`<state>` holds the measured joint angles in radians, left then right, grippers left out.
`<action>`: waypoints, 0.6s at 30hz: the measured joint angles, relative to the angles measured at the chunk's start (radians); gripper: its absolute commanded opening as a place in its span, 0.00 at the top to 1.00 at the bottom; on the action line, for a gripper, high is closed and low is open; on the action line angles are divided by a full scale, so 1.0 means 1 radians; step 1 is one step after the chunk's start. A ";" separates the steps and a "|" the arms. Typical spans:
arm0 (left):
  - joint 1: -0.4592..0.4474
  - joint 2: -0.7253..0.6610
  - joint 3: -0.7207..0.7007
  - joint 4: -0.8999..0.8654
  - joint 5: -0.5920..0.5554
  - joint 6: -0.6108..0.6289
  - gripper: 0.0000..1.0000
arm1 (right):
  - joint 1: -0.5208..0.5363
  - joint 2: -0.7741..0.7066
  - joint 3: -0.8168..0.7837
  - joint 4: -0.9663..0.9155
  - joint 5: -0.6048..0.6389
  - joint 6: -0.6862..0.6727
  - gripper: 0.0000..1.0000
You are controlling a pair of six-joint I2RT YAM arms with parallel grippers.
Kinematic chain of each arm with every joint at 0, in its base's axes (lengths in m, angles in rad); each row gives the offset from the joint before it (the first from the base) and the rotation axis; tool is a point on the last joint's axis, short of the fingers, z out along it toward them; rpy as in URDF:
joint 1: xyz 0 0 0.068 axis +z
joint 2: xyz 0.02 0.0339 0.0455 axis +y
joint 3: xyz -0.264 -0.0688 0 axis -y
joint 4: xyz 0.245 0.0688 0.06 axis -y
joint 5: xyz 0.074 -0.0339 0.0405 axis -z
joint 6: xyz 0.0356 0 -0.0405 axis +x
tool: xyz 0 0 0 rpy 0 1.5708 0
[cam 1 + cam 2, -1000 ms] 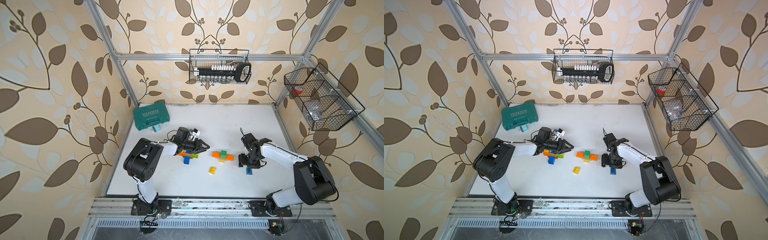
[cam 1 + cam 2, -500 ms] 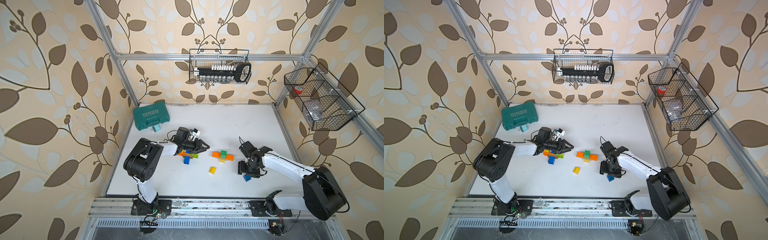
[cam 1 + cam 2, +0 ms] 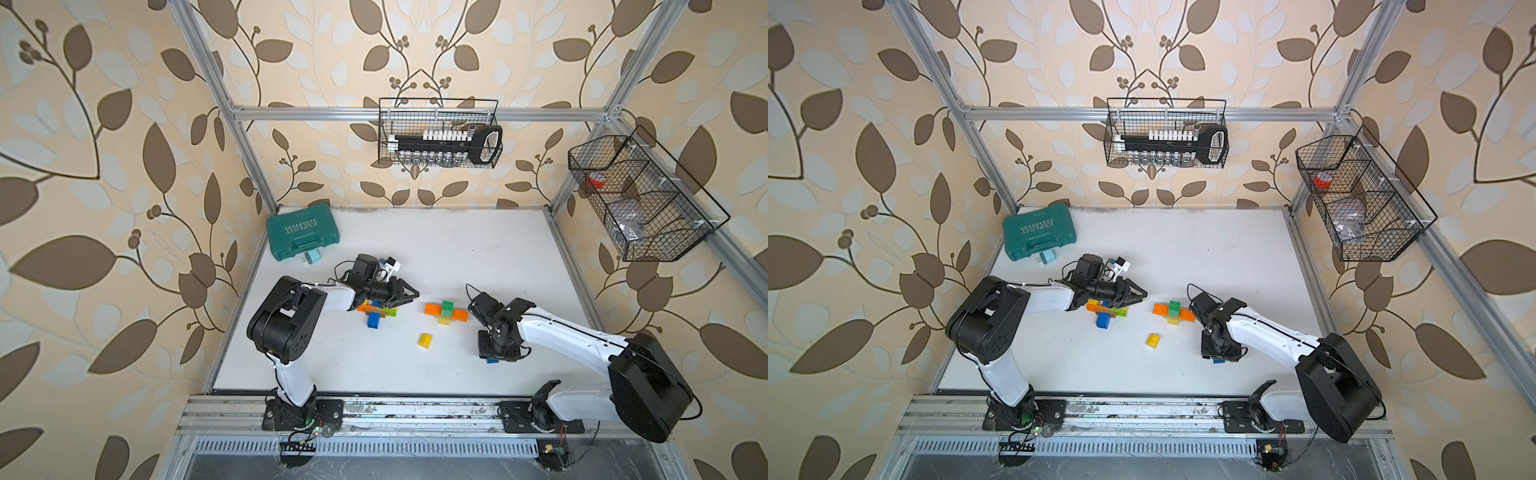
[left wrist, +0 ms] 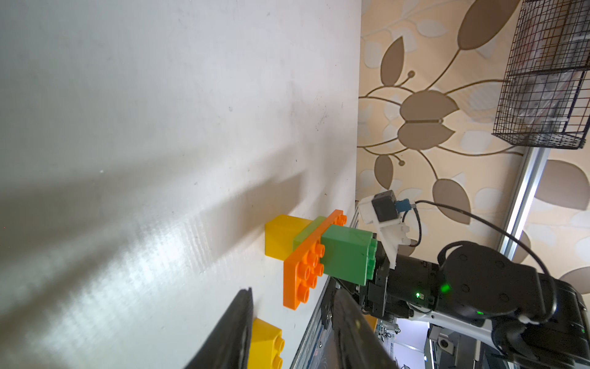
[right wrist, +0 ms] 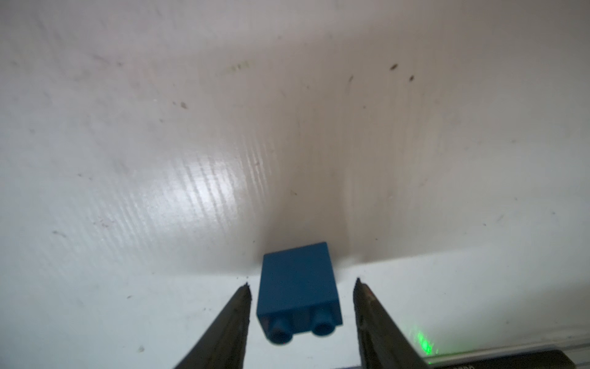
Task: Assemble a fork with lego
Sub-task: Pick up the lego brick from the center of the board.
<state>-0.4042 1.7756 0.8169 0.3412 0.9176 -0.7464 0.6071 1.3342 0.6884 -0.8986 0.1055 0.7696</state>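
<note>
The left end effector (image 4: 291, 292), jaws partly apart and empty, lies beside an orange, green and blue brick cluster (image 3: 376, 312). An orange-plate assembly (image 3: 446, 312) and a yellow brick (image 3: 424, 340) sit mid-worktop (image 3: 457, 249). The right end effector (image 5: 301, 284) is open astride a blue brick (image 5: 298, 290). The brick lies on its side, untouched, studs toward the wrist, stud row spanning the gap.

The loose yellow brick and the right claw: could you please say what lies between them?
Nothing: both top views show bare table between the yellow brick and the right claw.
</note>
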 measured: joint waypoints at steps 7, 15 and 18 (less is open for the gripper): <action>0.000 0.000 0.000 0.000 0.009 0.000 0.57 | 0.010 0.023 0.005 0.006 0.024 -0.013 0.55; 0.000 0.000 0.000 -0.001 0.017 0.000 0.57 | 0.010 0.051 0.018 0.029 0.024 -0.039 0.71; 0.000 0.000 0.000 -0.002 0.017 0.000 0.57 | 0.010 0.061 0.029 0.030 0.018 -0.061 0.79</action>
<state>-0.4042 1.7756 0.8169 0.3397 0.9348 -0.7464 0.6170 1.3952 0.7177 -0.8684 0.1238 0.7086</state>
